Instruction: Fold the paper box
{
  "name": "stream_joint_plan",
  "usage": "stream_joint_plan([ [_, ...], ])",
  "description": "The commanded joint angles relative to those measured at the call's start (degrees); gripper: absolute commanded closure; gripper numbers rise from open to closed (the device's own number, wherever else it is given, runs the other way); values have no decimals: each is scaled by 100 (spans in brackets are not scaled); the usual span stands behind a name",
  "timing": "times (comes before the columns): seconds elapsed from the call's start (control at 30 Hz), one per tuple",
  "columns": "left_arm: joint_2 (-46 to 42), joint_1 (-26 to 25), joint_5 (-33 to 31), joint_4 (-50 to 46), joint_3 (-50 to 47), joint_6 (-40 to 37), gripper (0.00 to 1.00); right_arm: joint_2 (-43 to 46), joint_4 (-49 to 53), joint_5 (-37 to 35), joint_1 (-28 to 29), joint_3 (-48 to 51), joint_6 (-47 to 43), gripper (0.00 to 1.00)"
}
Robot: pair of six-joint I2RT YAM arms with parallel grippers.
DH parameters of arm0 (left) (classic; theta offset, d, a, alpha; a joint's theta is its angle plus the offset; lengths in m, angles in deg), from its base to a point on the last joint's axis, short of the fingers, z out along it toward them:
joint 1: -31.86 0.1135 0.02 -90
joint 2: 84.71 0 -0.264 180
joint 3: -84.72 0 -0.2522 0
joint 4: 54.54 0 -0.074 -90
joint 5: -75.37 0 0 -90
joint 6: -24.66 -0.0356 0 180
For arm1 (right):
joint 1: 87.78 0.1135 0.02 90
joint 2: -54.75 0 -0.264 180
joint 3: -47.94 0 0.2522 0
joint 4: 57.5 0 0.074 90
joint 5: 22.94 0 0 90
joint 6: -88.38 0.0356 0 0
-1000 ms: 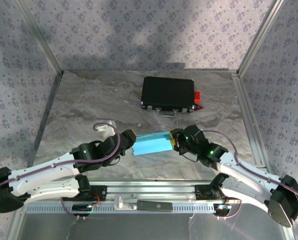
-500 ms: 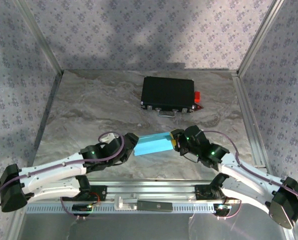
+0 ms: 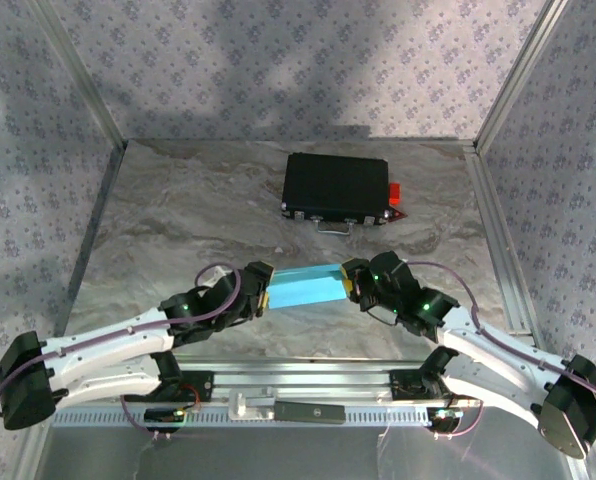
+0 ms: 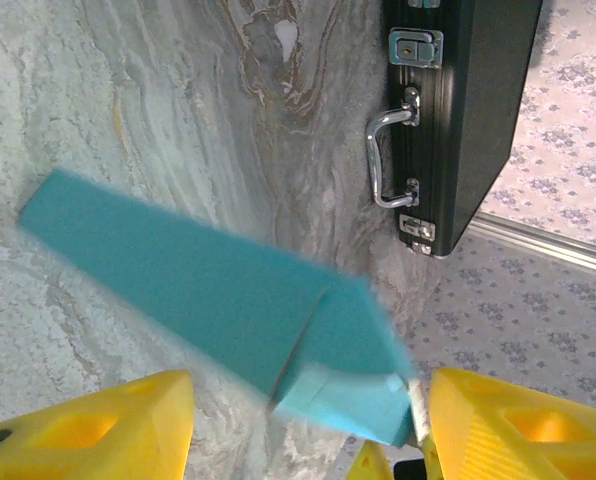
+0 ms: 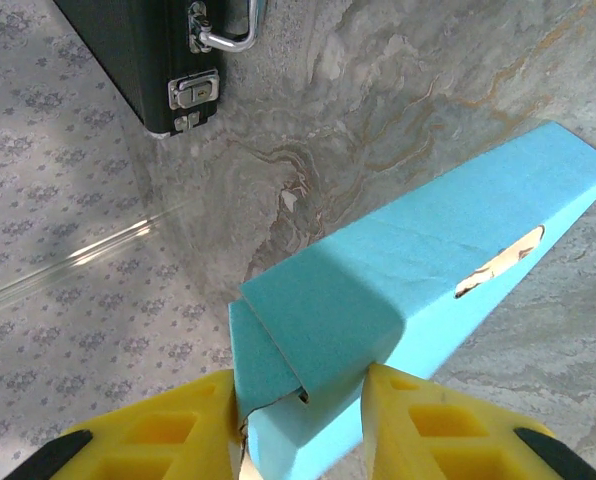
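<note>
The grey marble-patterned table [image 3: 178, 220] fills the walled cell. Toward its far side lies the black rectangular hard case [image 3: 336, 187], with a small red piece [image 3: 395, 190] at its right end in the top view. The wrist views add the case's detail. The left wrist view shows its curved metal handle [image 4: 388, 150] and a silver latch [image 4: 415, 47]. The right wrist view catches one corner of the case [image 5: 148, 50], with a latch and part of the handle.

The bright cyan thin-cardboard paper box [image 3: 303, 286], folded into a long rectangular tube, sits nearer than the case, near the table's middle, between the two grippers. It is held up off the table. On the box [image 5: 408, 270], the right wrist view shows a white oval cut-out [image 5: 498, 262] in one side and an overlapping seam at the near end. In the left wrist view the box [image 4: 208, 290] is blurred and runs slantwise, its closed end nearest the camera.

Both arms reach low from the near edge and angle inward toward each other. The right gripper [image 3: 353, 280] is clamped on the box's right end, with a yellow finger [image 5: 158, 430] pressed to each side. The left gripper [image 3: 258, 290] stands spread around the left end. One finger [image 4: 518, 420] is just beside the box corner, and the other finger [image 4: 88, 430] is clear of it.
</note>
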Motion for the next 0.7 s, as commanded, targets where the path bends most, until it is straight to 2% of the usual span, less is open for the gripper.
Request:
stream_joint_plan([
  [0.0, -256, 33, -155, -131, 82, 219, 35, -12, 413, -169, -2, 166, -109, 65],
  [0.1, -296, 32, -107, -180, 144, 284, 28, -18, 414, -178, -2, 166, -116, 66],
  [0.33, 52, 32, 173, -25, 107, 544, 29, -25, 401, -186, -2, 174, -116, 66],
  [0.5, 161, 110, 94, 53, 93, 633, 35, -20, 422, -176, -2, 186, -125, 67],
  [0.67, 127, 146, 77, -15, -2, 687, 48, 7, 433, -196, -10, 192, -133, 67],
])
